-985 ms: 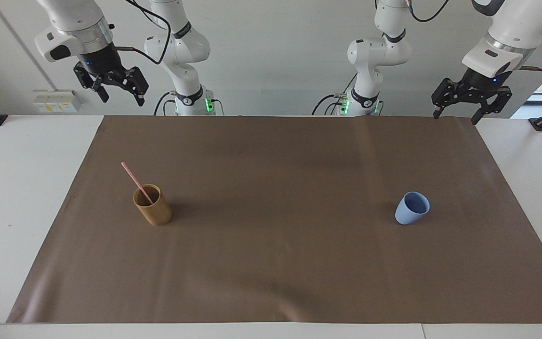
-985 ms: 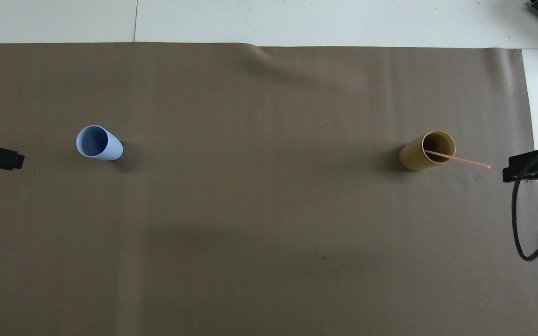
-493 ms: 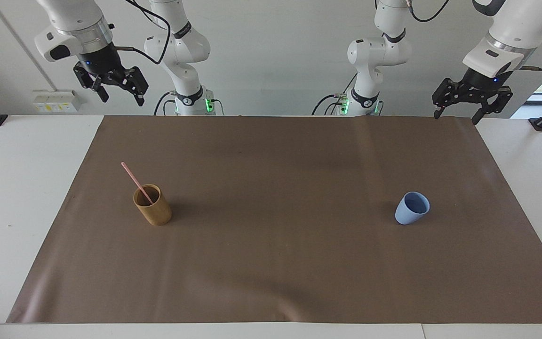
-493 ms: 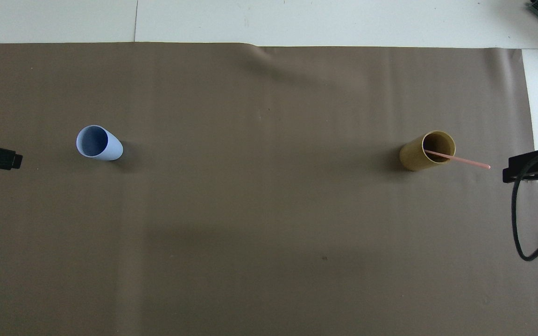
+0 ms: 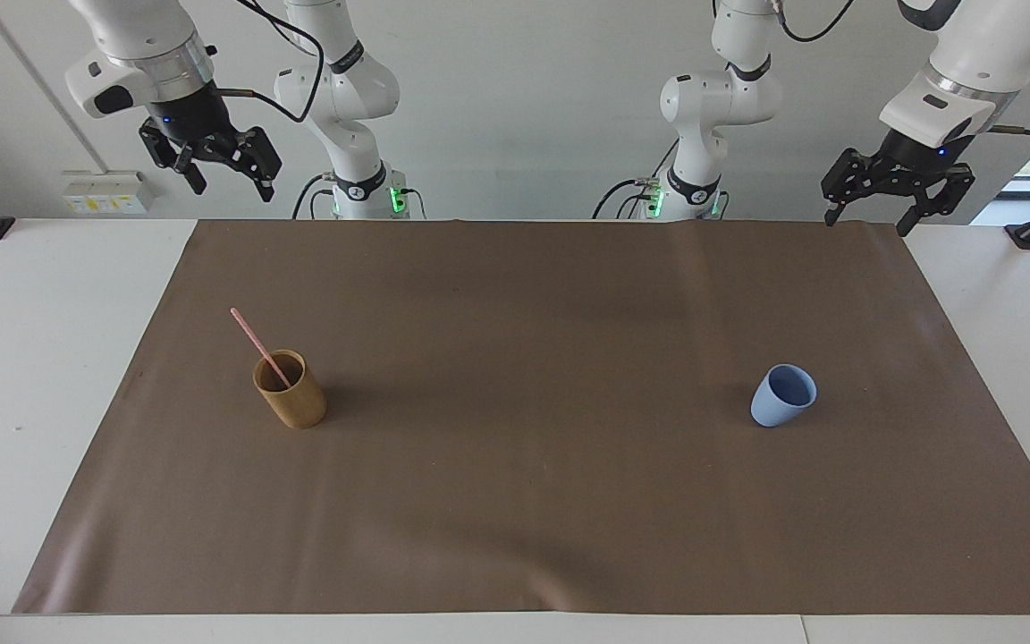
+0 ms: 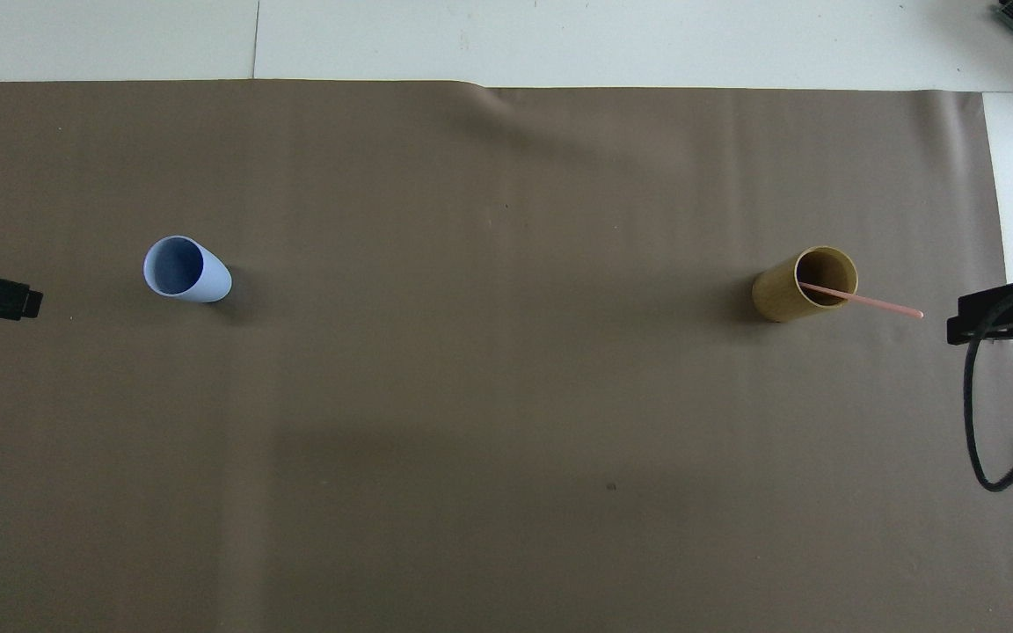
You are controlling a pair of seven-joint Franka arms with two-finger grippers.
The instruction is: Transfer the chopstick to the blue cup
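One small change only: right gripper (image 5: 231,186), wide open and empty, up a touch over the mat's (image 5: 515,501) corner. Chopstick (image 5: 251,335) unmoved, leaning in tan cup (image 5: 293,402) at the right arm's end; blue cup (image 5: 779,402) empty, well apart at the left arm's end; left gripper (image 5: 865,224) wide open, waiting. No grasp begun yet

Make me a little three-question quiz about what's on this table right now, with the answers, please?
1. True or false: the chopstick already stands in the blue cup.
2. Which arm's end of the table is the tan cup toward: A left, B right?
3. Fill in: both pincers, the left pincer and the right pincer, hang up in the air, open and ____.

Key: 1 false, it leans in the tan cup; 2 B; 3 empty.
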